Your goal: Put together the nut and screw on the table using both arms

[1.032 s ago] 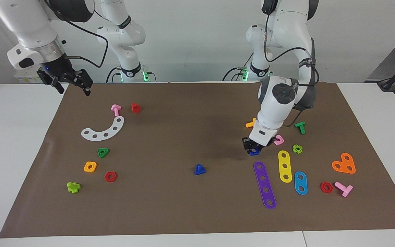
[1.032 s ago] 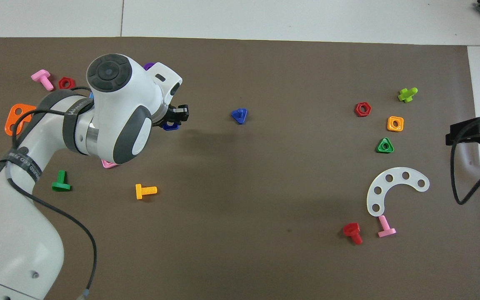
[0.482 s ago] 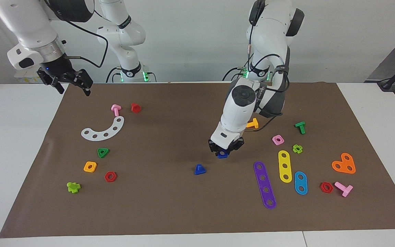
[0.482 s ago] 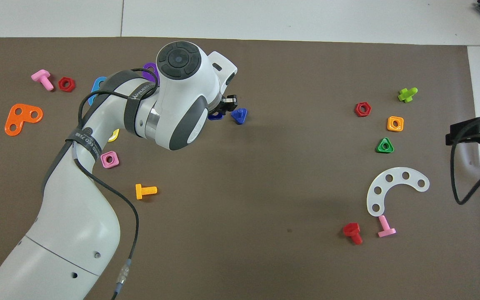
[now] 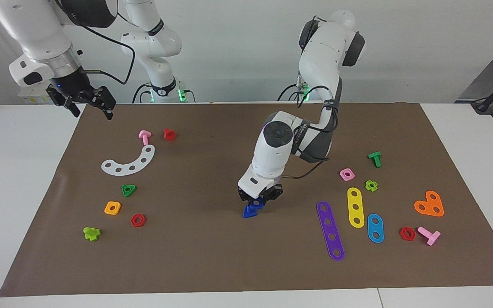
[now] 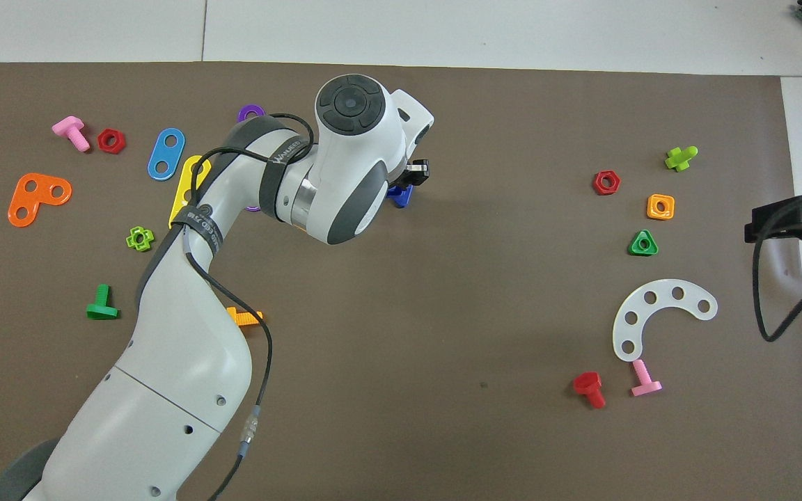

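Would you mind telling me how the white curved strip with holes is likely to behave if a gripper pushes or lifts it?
The white curved strip lies flat on the brown mat, so it should slide rather than roll or tip. It looks thin and probably light. Lying so flat, its edge may be hard to grasp.

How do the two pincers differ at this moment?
The left pincer is shut on the blue nut, low over the blue screw mid-mat; the right pincer is open, empty. The left is at work; the right waits over the brown mat edge. Both are black.
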Tool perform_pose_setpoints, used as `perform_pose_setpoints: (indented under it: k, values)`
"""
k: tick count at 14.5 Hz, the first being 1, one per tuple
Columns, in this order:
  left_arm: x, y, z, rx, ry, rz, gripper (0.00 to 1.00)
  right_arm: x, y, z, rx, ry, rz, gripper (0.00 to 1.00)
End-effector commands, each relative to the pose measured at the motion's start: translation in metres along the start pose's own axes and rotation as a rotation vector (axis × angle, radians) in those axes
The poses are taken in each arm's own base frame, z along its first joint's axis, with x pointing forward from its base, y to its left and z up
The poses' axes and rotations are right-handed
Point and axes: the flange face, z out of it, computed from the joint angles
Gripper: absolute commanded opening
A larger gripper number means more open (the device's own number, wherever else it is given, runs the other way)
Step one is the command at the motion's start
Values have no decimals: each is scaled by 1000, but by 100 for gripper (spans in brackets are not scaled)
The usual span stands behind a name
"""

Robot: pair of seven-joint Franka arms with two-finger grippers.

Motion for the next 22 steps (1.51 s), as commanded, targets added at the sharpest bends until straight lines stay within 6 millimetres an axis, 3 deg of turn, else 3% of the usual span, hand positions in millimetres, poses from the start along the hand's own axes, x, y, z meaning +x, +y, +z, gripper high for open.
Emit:
perform_pose_setpoints:
  k: [1,4,11,22]
  values:
    - [-1,17,2,7,3,11,18,-5,1,-1,5,2,7,100]
    - [-5,22,5,8,1,21,18,-5,2,-1,5,2,9,100]
    - [3,10,11,33,17,8,17,-5,2,-1,5,2,6,100]
    - [5,16,18,27,26,14,17,-5,2,0,5,2,6,100]
